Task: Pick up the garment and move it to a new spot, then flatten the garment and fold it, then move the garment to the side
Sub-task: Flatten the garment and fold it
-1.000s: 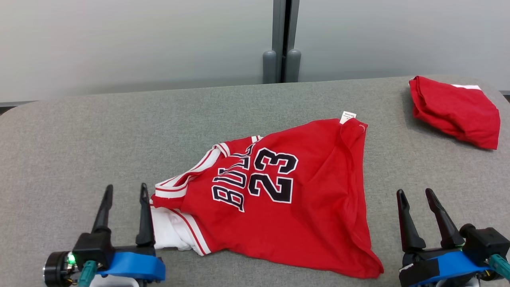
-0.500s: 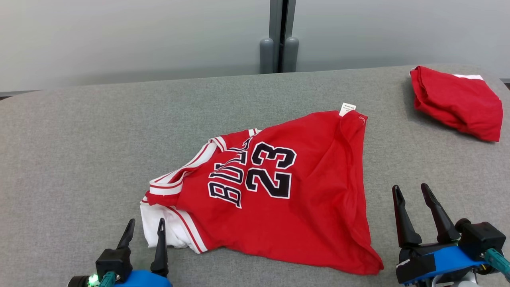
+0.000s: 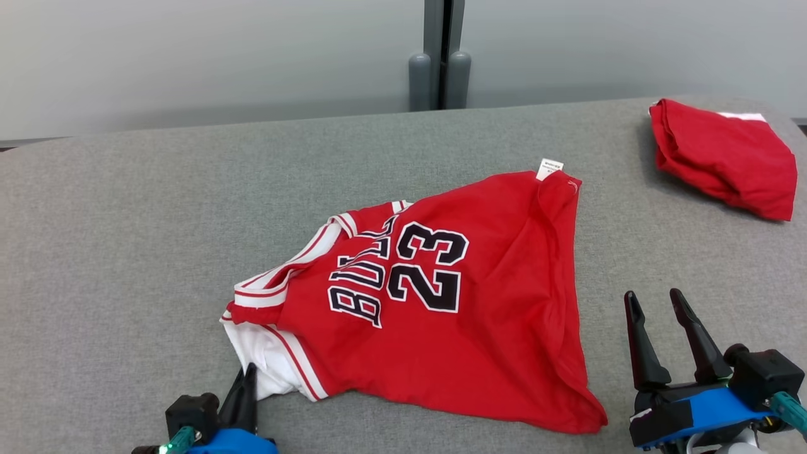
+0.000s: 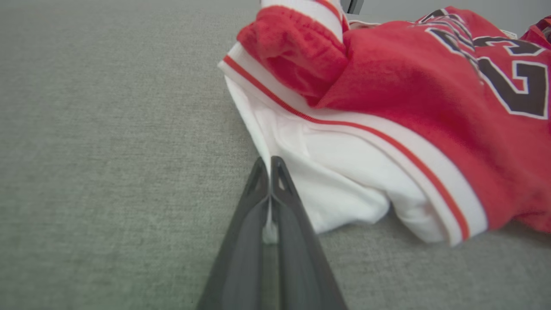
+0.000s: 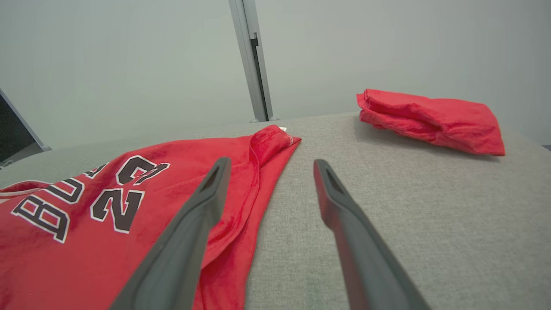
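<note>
The garment (image 3: 504, 328) is a red jersey with black "BULLS 23" lettering and white trim, lying crumpled in the middle of the grey table (image 3: 126, 221). My left gripper (image 3: 247, 378) is shut at its near-left corner. In the left wrist view the two fingers (image 4: 269, 163) are pressed together on the edge of the white fabric (image 4: 335, 181), with a sliver of white between them. My right gripper (image 3: 656, 302) hangs open above the bare table, right of the jersey's lower hem. In the right wrist view the jersey (image 5: 107, 224) lies under and left of its fingers (image 5: 269, 165).
A second red garment (image 3: 719, 157), folded, lies at the table's far right corner, also seen as a red bundle (image 5: 430, 120) in the right wrist view. A grey post (image 3: 439, 63) rises behind the table's far edge against a pale wall.
My left gripper has drawn back toward the near edge and gone from wide open to shut at the jersey's white corner. The head camera has tilted slightly. The right gripper has stayed open.
</note>
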You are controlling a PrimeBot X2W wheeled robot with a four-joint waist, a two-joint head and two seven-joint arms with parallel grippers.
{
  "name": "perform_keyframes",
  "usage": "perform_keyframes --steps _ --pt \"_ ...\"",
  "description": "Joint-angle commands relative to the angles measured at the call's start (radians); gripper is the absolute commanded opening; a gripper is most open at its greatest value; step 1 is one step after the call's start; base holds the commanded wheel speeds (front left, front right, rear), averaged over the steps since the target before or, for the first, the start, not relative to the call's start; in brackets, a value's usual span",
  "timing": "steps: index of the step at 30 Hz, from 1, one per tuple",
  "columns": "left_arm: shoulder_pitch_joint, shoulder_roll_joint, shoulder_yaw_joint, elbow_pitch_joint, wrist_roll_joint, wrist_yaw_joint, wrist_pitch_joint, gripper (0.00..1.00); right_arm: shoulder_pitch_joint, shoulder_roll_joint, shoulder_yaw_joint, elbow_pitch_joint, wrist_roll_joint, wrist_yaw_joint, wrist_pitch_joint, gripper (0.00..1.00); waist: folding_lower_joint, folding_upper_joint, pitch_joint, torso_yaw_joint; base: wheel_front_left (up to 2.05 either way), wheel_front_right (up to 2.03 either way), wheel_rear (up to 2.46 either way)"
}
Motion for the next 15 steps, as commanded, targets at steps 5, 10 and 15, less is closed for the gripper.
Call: perform_keyframes --steps 5,10,15 --pt "-0.027 0.000 -0.010 -0.007 -0.015 -0.008 -0.004 0.00 0.005 -0.006 0.000 0.003 0.000 0.000 -0.005 1.00 0.0000 0.0000 -0.019 0.017 0.00 0.00 0.00" --pt "0.000 0.009 0.006 -0.087 -0.010 -0.010 -0.004 0.00 0.024 -0.003 -0.010 0.002 -0.004 0.000 -0.005 1.00 0.0000 0.0000 -0.042 0.044 0.00 0.00 0.00" --pt "0.053 0.031 0.014 -0.195 0.009 -0.005 -0.004 0.00 0.041 0.002 -0.021 0.004 -0.007 0.000 -0.005 1.00 0.0000 0.0000 -0.057 0.074 0.00 0.00 0.00"
